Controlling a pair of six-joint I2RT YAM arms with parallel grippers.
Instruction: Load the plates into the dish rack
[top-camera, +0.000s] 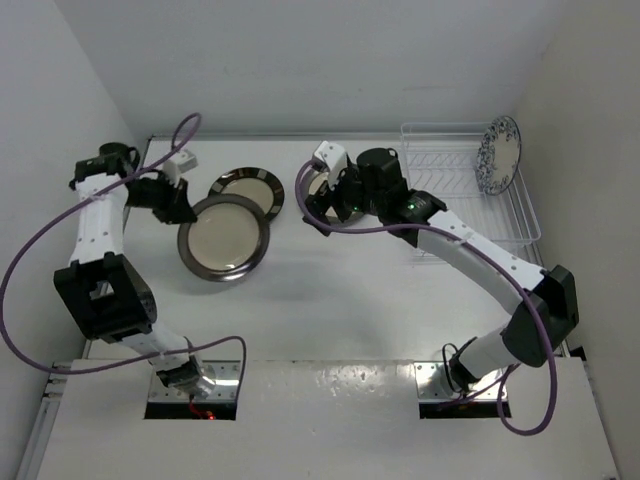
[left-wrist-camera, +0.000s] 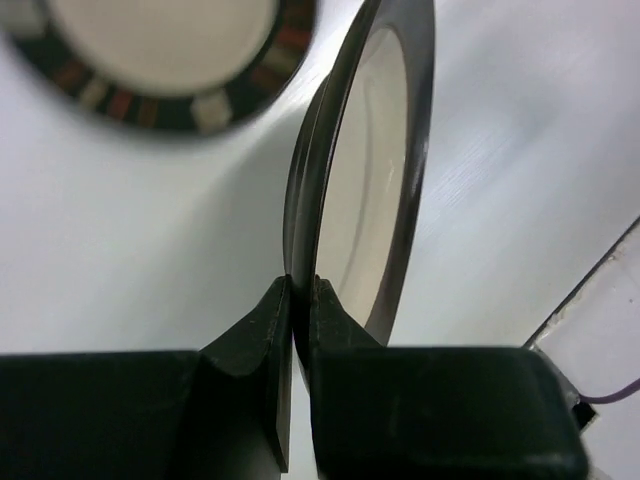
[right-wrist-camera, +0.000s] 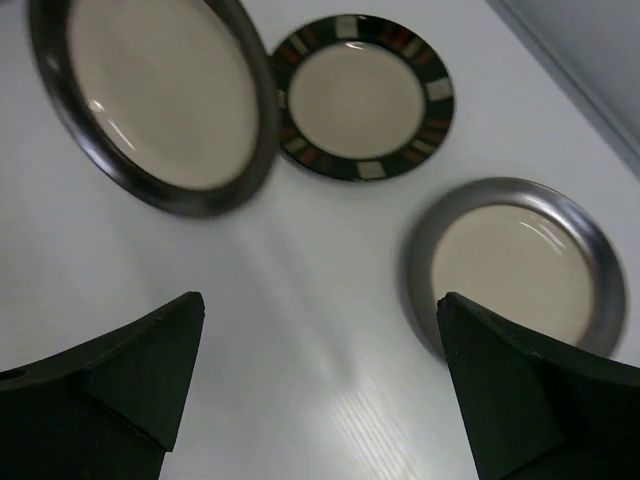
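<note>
As the round silvery-rimmed cream plate is clamped by the left end effector, a dark striped-rim plate is seen beyond it.

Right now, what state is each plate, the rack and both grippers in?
Silvery-rimmed plate nearer the left arm: gripped at its rim.
Left gripper: shut on that plate.
Right gripper: open, empty.
Second silvery-rimmed plate: flat on table.
Dark striped-rim plate: flat on table.
Blue floral plate: upright in rack.
White wire dish rack: holds one plate.
</note>
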